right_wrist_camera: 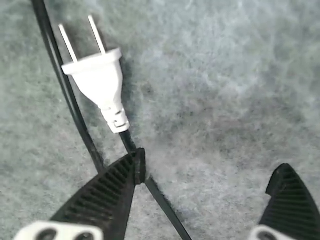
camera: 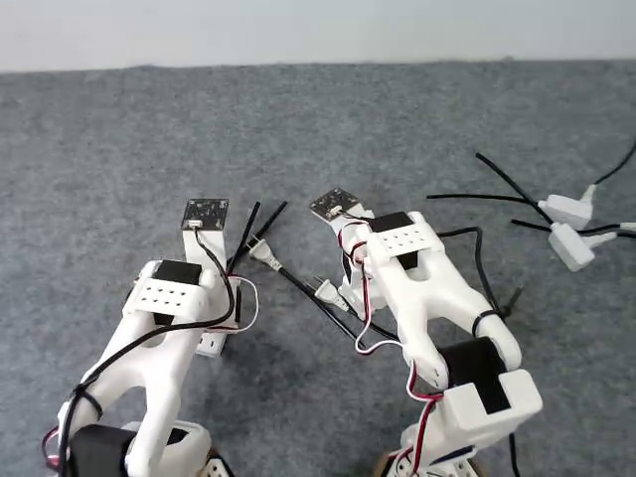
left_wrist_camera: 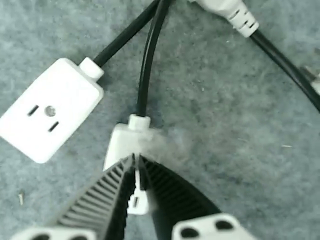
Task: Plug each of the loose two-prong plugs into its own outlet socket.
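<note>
Left hand [left_wrist_camera: 136,162] shut empty above outlet socket [left_wrist_camera: 125,142] — right hand [right_wrist_camera: 212,165] spread wide, plug [right_wrist_camera: 98,80] near.

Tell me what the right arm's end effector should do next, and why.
Probably ease the right end effector forward over the white two-prong plug and close on its body. Its jaws stand open, the plug lies loose on the grey carpet, and the left end effector is shut empty above a white outlet socket.

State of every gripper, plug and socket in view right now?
left gripper: shut, empty, above a socket.
socket under left gripper: on the carpet, face partly hidden.
other socket: empty, face up on the carpet.
first plug: loose, prongs bare.
second plug: loose on the carpet.
right gripper: open, empty.
</note>
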`<act>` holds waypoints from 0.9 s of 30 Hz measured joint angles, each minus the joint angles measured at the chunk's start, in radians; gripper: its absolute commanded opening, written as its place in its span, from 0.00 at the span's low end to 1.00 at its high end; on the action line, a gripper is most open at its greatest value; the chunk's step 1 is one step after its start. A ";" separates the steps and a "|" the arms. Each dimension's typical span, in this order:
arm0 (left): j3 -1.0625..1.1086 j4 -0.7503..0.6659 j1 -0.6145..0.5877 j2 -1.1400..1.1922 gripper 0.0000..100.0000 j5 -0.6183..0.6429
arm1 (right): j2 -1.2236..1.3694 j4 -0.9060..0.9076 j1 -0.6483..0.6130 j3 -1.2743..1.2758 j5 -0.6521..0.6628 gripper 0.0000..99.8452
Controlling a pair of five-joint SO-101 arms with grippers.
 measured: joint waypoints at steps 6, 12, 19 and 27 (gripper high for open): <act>-0.008 0.008 0.000 0.000 0.31 0.000 | 0.000 0.000 0.000 0.000 0.000 0.37; 0.015 0.038 0.003 0.015 0.47 0.026 | 0.000 0.000 0.000 0.000 0.000 0.37; 0.018 0.069 0.003 0.017 0.47 0.029 | 0.000 0.015 0.000 0.000 0.000 0.37; 0.018 0.069 0.006 0.017 0.23 0.032 | 0.000 0.017 0.000 0.000 0.000 0.37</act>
